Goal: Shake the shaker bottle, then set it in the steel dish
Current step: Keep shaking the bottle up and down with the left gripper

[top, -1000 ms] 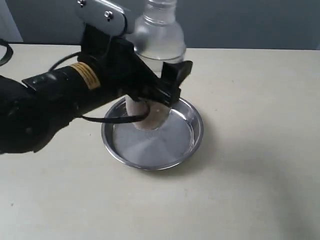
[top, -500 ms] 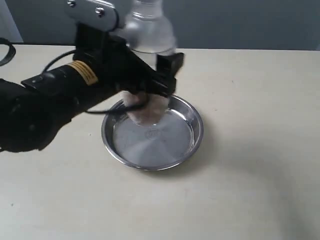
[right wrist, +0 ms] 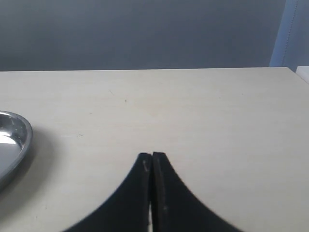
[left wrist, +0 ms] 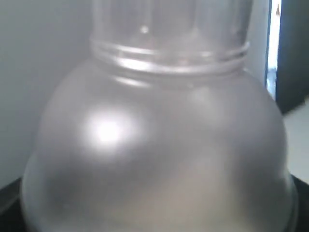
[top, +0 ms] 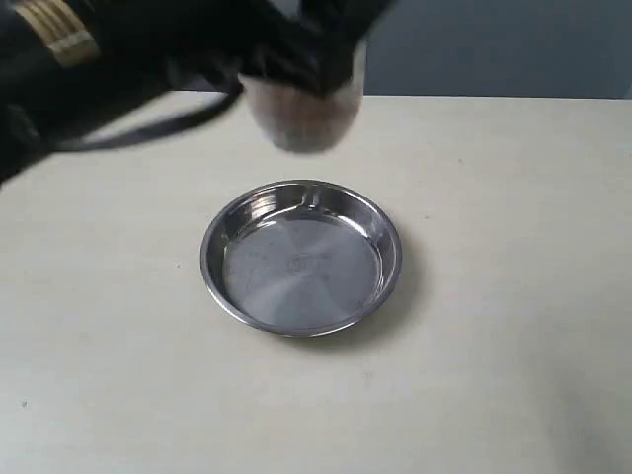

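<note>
left arm point(top: 89, 59): upper left of the exterior view; black, smeared by blur; reaches toward upper centre
left claw point(top: 301, 64): top centre, dark and blurred; clamped wide on the shaker bottle point(top: 301, 118); jaw edges too smeared to trace
bottle, place: top centre of the exterior view, clear of the table point(top: 513, 247); only its brownish lower body shows below the claw; upper part hidden or out of frame
bottle, wrist view: frosted shoulder fills the picture, ribbed clear cap point(left wrist: 169, 29) beyond it; nothing else readable
bottle, long axis: roughly upright, base downward, as far as the blur allows
steel dish point(top: 211, 267): centre of the frame, flat on the table; nothing in it
key relation: dish lies directly below the bottle in the frame, well apart; base roughly lined up with the dish's middle; judged: the set-down is mostly a straight descent with the axis kept upright
step, judged: shaking under way; placing not yet done
right claw point(right wrist: 152, 159): jaws pressed together, holding nothing; low over bare table, dish rim at the far left of its view
nearer arm: left, bottle already in it; right well apart
</note>
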### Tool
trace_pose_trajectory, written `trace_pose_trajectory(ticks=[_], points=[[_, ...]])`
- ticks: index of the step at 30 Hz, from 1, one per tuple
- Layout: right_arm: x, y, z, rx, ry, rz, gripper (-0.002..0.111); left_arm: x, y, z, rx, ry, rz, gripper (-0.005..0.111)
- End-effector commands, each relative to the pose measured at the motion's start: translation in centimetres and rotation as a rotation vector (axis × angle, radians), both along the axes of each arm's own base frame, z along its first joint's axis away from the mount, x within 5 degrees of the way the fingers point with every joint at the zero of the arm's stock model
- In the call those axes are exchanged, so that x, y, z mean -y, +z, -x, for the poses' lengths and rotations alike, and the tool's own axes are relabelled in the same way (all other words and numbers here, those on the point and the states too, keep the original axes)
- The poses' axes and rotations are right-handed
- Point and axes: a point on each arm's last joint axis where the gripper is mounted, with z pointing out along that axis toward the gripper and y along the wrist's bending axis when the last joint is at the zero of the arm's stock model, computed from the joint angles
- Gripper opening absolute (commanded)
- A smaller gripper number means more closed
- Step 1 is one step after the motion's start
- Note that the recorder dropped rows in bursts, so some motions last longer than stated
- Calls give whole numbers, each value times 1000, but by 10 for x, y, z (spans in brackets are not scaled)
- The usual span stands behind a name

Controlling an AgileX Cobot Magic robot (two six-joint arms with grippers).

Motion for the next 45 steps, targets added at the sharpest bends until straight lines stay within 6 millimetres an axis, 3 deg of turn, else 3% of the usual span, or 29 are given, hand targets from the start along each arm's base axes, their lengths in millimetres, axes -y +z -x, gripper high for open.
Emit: trace_pose_trajectory(ticks=[1,3,4,5,6,7,8,9,12,13,15,17,18,19,22,24,26,28,29,30,33,35,37,39,40,41,43,45], points=[[0,0,0,10,2,3,-1,-3,-65,-28,-228,134,23,0],[0,0,0,10,2,3,-1,8,-7,-4,113,-11,40,0],[0,0,0,10,2,3,-1,7,0,-2,102,-8,36,0],[0,0,0,10,2,3,-1,9,-23,-11,-41,27,17,0],[0,0,0,10,2,3,-1,11,-77,-27,-262,82,-74,0],[0,0,0,10,2,3,-1,13,-100,-33,-335,108,-85,0],[0,0,0,10,2,3,-1,18,-104,-34,-339,94,-80,0],[0,0,0,10,2,3,-1,22,-91,-32,-261,57,-85,0],[0,0,0,10,2,3,-1,27,-19,-10,55,-49,-29,0],[0,1,0,13,2,3,-1,24,-5,-7,91,-49,-31,0],[0,1,0,13,2,3,-1,22,-23,-14,-24,-19,-80,0],[0,1,0,13,2,3,-1,18,-74,-29,-232,49,-134,0],[0,1,0,13,2,3,-1,17,-87,-33,-269,75,-130,0],[0,1,0,13,2,3,-1,17,-84,-35,-246,83,-117,0],[0,1,0,13,2,3,-1,16,-15,-20,9,30,-19,0],[0,1,0,13,2,3,-1,11,8,-12,60,21,-13,0],[0,1,0,13,2,3,-1,4,-14,-20,-84,64,-39,0],[0,1,0,13,2,3,-1,0,-61,-31,-275,116,-109,0],[0,1,0,13,2,3,-1,-2,-72,-33,-312,130,-116,0],[0,1,0,13,2,3,-1,-3,-69,-33,-304,135,-104,0],[0,1,0,13,2,3,-1,-4,-2,-13,10,89,-8,0],[0,1,0,13,2,3,-1,-8,24,-3,90,73,20,0],[0,1,0,13,2,3,-1,-10,-2,-14,-61,101,-4,0],[0,1,0,13,2,3,-1,-10,-59,-29,-294,141,-83,0],[0,1,0,13,2,3,-1,-9,-77,-33,-358,159,-95,0],[0,1,0,13,2,3,-1,-8,-78,-34,-358,157,-85,0],[0,1,0,13,2,3,-1,-2,-38,-24,-156,100,-56,0],[0,1,0,13,2,3,-1,-2,19,-10,102,57,-13,0]])
